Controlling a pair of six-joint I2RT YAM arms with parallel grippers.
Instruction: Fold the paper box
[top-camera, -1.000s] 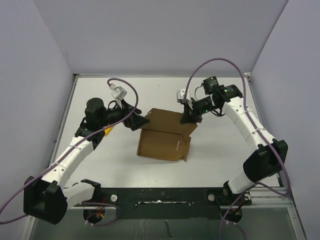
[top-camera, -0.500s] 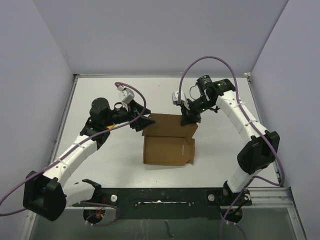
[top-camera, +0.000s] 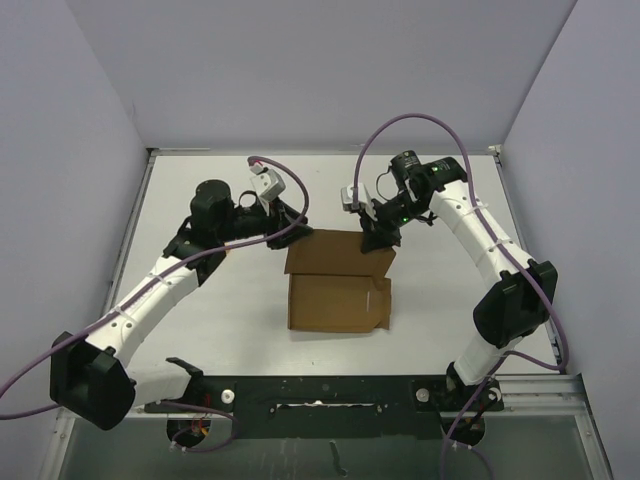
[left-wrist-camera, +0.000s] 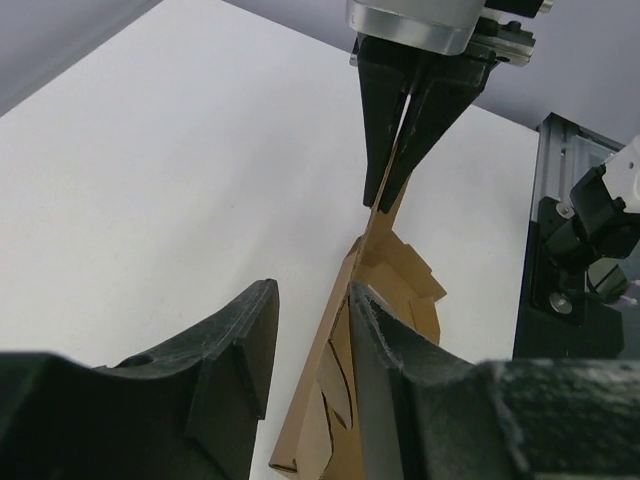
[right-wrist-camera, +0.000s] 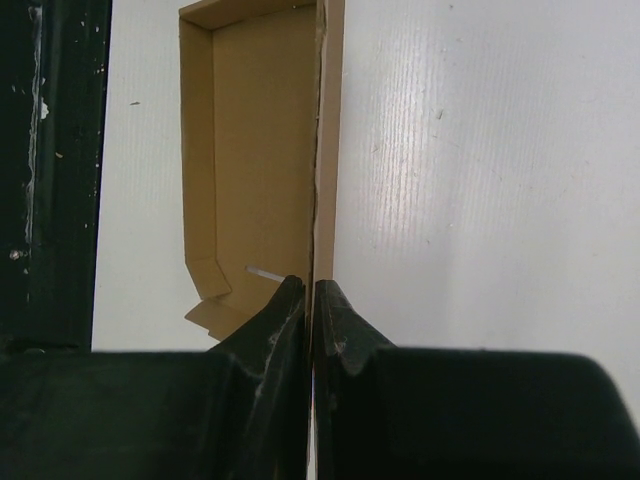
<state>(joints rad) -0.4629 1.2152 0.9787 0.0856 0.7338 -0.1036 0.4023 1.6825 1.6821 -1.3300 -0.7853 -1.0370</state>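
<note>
Top external view, nearest first: the paper box (top-camera: 338, 300) sits at the middle of the white table (top-camera: 230, 315). Its front panel lies flat and its rear panel is tilted up behind the crease. We see the left gripper (top-camera: 288, 228) at the raised panel's far left corner and the right gripper (top-camera: 377, 240) at its far right corner. On the left wrist camera the left fingers (left-wrist-camera: 230, 350) stand apart with the cardboard edge running between them, close to one finger; we cannot tell whether it touches. Farther along that edge, the right gripper is pinched on the cardboard. The right wrist camera shows the same clamp on the thin edge.
</note>
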